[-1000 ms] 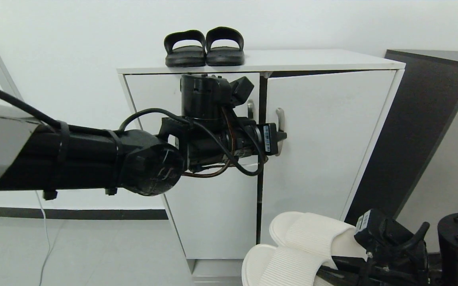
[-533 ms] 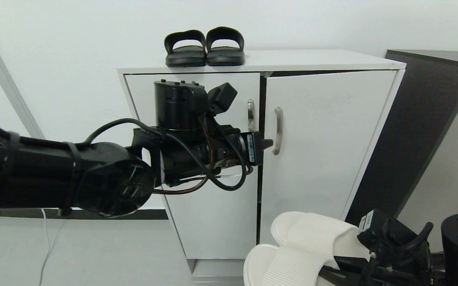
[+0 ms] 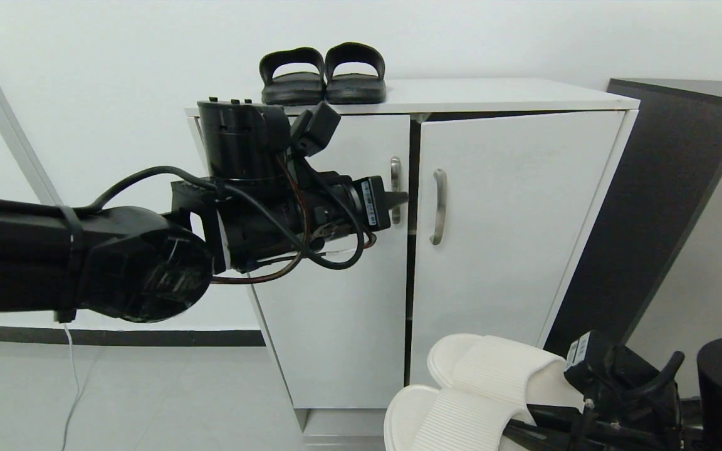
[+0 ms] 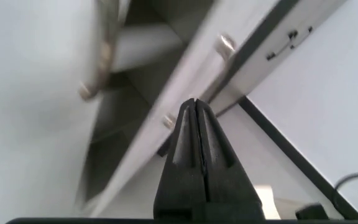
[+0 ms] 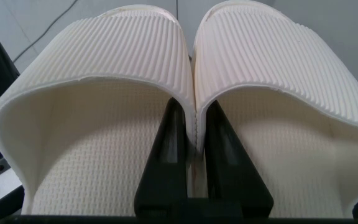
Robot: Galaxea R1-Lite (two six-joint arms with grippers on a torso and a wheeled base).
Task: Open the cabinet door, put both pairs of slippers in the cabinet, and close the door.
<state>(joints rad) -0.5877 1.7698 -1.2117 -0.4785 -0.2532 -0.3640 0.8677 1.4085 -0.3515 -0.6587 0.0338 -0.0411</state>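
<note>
Cabinet (image 3: 524, 94): white, two-door, standing on a grey floor (image 3: 179, 401) against a pale wall (image 3: 116, 75). A dark strip is showing between the doors and along the upper edge of the right door (image 3: 511, 250), which is looking slightly ajar; the left door (image 3: 329, 326) is sitting flush. Each door is carrying an upright metal bar beside the central gap: left handle (image 3: 395, 169), right handle (image 3: 439, 207).

Black slippers (image 3: 322, 74): one pair, sitting side by side and touching on the cabinet top, left of its middle and close to its front edge.

White slippers (image 3: 467, 388): one pair with ribbed straps, hanging clear of the floor, low in front of the right door's bottom corner nearest the gap.

Right gripper (image 5: 194, 127): one finger is reaching into each white slipper, and the two are clamping the slippers' inner side walls together between them.

Left gripper (image 3: 400, 199): fingers are pressing together with nothing between them. The arm is stretching level across the left door, and the tip is hovering at the left handle, about halfway down it; whether it is touching the bar cannot be told.

Dark panel (image 3: 662, 207): standing just beside the cabinet's right side.

Cable (image 3: 71, 388): thin, trailing down the wall to the floor, well left of the cabinet
</note>
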